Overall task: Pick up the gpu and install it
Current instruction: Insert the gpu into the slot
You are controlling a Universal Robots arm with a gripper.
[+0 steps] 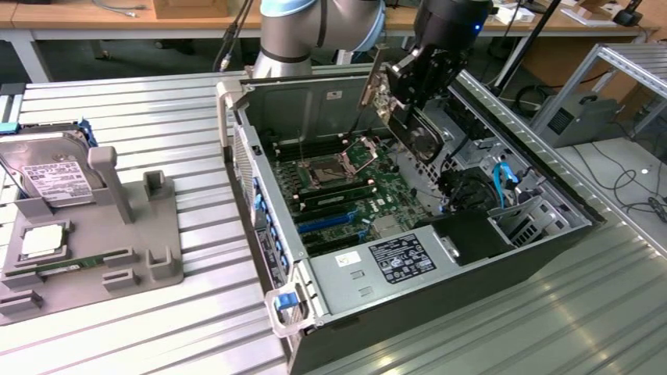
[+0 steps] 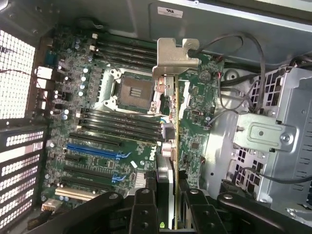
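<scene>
The gpu (image 1: pixel 408 125) is a dark card with a narrow silvery bracket at one end. It hangs edge-down over the open computer case (image 1: pixel 281 101), above the motherboard (image 1: pixel 354 195). My gripper (image 1: pixel 419 78) is shut on its upper edge. In the wrist view the gpu (image 2: pixel 168 146) runs edge-on away from my gripper (image 2: pixel 166 214), its bent bracket at the far end. The black fingers (image 2: pixel 144 209) clamp it from both sides. The card hovers clear of the motherboard (image 2: pixel 112 122), beside the CPU socket (image 2: pixel 131 90) and off to one side of the blue slots (image 2: pixel 92 148).
A grey fixture (image 1: pixel 94 234) at the exterior view's left holds a hard drive (image 1: pixel 47 176), a square chip (image 1: pixel 42 242) and a memory stick (image 1: pixel 62 267). Inside the case are a power supply (image 1: pixel 401 262), blue cables (image 1: pixel 501 183) and a metal drive cage (image 2: pixel 265 136).
</scene>
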